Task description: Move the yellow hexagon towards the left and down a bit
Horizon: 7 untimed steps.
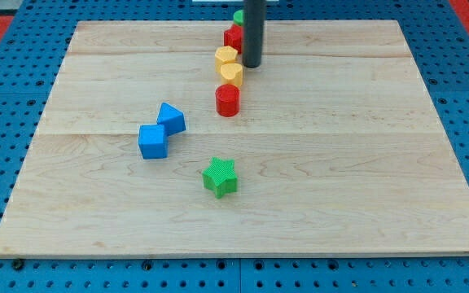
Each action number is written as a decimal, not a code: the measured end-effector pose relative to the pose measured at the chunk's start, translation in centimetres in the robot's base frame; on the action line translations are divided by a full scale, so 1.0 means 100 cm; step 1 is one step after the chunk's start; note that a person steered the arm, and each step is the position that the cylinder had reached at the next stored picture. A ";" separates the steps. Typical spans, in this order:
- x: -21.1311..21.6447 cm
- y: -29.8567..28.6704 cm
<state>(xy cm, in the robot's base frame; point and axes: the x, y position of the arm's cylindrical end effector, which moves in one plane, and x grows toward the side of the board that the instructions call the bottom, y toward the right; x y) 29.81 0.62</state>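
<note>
Two yellow blocks [226,56] [231,74], two red [228,100] [233,37], two blue [153,141] [171,118], two green [220,177] [238,16] — eight altogether.

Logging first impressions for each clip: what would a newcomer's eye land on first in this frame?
Probably the dark rod coming down from the view's top, my tip sitting just right of a tight column of blocks: a red block, two yellow ones and a red cylinder. Next, the two blue blocks touching at left of centre, and the green star alone below them on the wooden board.
</note>
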 end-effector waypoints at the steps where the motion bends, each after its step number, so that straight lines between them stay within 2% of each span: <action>1: -0.001 -0.027; 2: -0.018 0.002; 3: -0.020 -0.007; 5: -0.024 -0.100; 6: -0.001 -0.115; 7: -0.035 -0.097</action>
